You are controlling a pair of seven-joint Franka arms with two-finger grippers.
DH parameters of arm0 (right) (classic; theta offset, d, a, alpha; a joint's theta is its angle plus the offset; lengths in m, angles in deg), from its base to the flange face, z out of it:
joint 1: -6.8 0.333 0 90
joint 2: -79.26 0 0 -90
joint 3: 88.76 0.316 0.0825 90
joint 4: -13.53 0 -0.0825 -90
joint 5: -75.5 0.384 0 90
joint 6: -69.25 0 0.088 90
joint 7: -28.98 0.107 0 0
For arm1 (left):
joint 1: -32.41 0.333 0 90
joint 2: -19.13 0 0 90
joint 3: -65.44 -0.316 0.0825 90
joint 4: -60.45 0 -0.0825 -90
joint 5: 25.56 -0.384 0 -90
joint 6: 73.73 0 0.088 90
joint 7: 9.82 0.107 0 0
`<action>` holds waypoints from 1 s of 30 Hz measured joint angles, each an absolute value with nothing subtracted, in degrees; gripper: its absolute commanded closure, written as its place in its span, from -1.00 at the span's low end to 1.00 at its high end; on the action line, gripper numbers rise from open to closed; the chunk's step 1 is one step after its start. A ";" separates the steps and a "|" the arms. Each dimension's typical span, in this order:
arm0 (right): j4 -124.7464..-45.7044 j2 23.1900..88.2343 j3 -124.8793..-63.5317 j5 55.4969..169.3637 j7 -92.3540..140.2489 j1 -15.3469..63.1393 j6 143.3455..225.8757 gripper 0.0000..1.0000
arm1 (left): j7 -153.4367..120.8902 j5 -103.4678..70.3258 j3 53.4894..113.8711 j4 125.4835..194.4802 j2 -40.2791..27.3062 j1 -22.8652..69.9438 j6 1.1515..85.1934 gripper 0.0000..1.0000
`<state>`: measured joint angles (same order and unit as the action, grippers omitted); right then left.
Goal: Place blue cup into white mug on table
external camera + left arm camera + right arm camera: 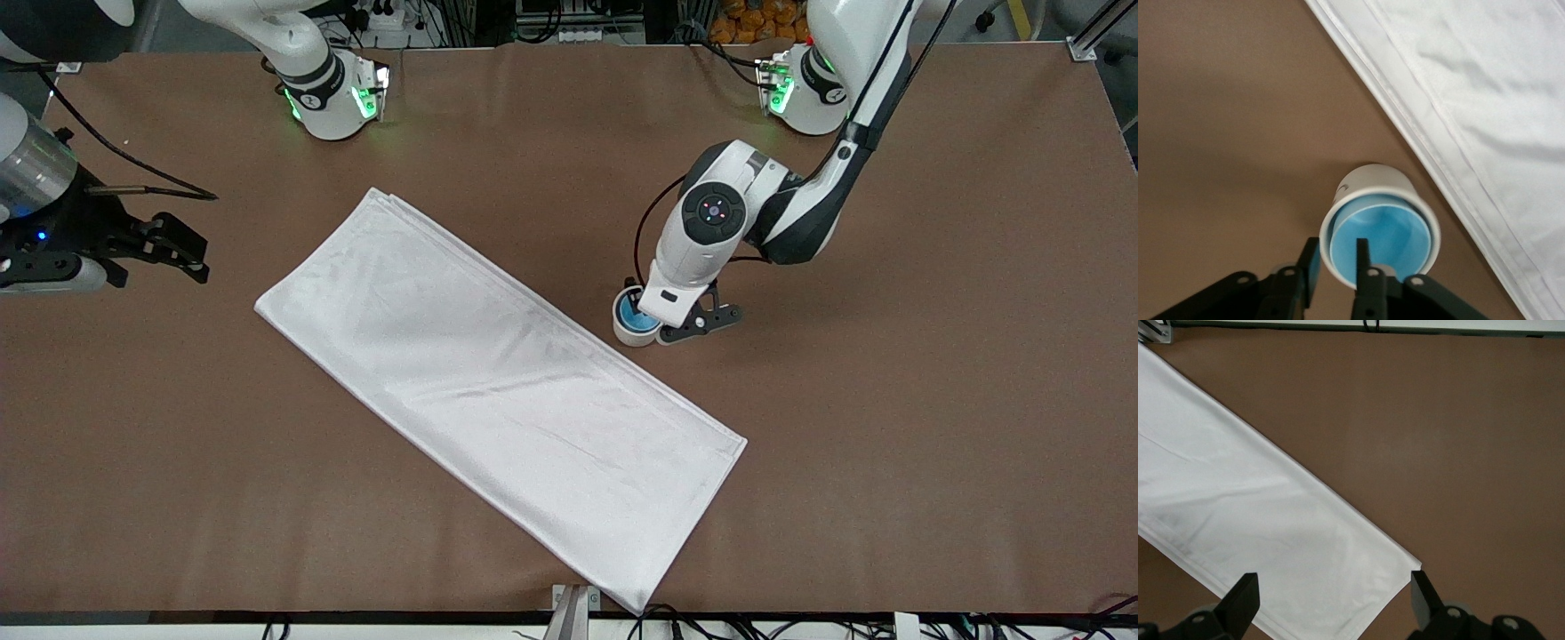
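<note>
The white mug (626,336) stands upright on the brown table (907,400), beside the long edge of the white cloth. The blue cup (632,313) sits inside it, seen from above in the left wrist view: blue cup (1386,233) within the white mug's rim (1371,175). My left gripper (1337,265) is low over the mug's rim, both fingers above the mug, with a gap between them, so it is open. It shows in the front view (660,327) too. My right gripper (182,252) waits open and empty at the right arm's end of the table.
A long white folded cloth (498,391) lies diagonally across the middle of the table, its edge close to the mug (1458,120). The right wrist view shows one cloth corner (1271,533) under the right gripper (1333,600).
</note>
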<state>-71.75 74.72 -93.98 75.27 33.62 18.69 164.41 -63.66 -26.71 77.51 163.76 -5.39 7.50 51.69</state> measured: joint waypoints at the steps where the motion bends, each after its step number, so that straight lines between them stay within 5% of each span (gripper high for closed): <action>1: -71.75 74.74 -93.97 75.27 33.62 18.65 164.41 -1.00 | -63.66 -26.74 77.48 163.68 -5.35 7.63 51.69 -1.00; 23: -73.37 75.20 -93.96 75.31 32.66 16.41 164.41 -1.00 | -25.76 -27.66 76.87 162.70 2.37 33.07 45.11 -1.00; 30: -73.45 75.67 -93.96 75.31 31.86 15.00 164.36 -1.00 | -20.63 -27.66 76.98 167.91 9.15 36.31 43.43 -1.00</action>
<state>-73.45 75.67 -93.96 75.31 31.86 15.00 164.36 -20.63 -27.66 76.98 167.91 9.15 36.31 43.43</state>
